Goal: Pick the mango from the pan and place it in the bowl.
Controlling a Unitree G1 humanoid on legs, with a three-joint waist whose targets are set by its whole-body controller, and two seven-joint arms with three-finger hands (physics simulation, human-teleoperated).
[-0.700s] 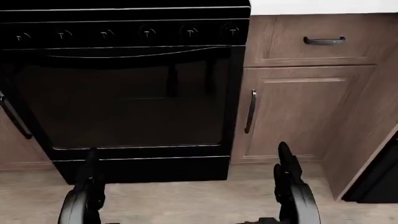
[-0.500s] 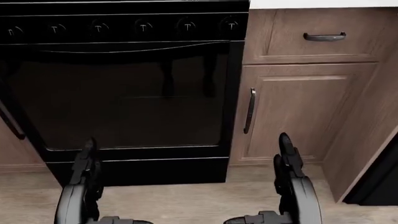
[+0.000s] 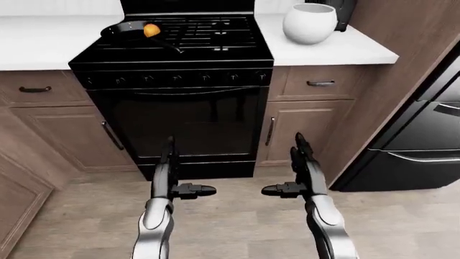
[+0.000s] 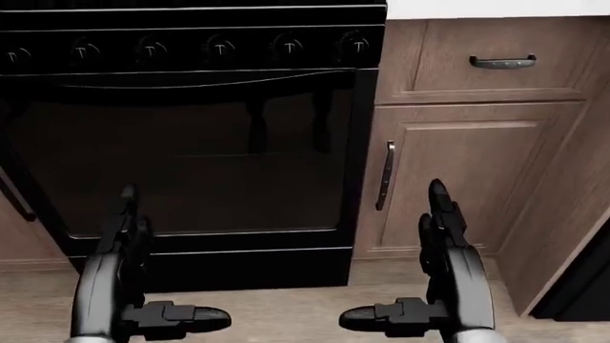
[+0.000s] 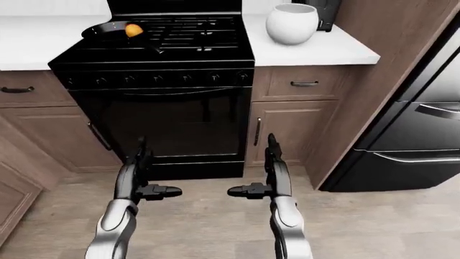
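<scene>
Kitchen floor before the black gas stove (image 3: 176,65): we stand well short, nothing yet picked.

Our left hand (image 3: 169,181) and right hand (image 3: 302,178) hang empty, fingers spread. Near the stovetop's far left corner, the small orange mango (image 3: 151,30) lies in the black frying pan (image 3: 125,31), too round to show an axis. At the white counter's far edge waits the white ceramic bowl (image 3: 310,23).

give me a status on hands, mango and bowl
Left hand and right hand open, empty, low before the black oven door and the wooden cabinet door right of it, respectively. Orange mango in the black pan. White round bowl on right counter. Nothing between.
</scene>
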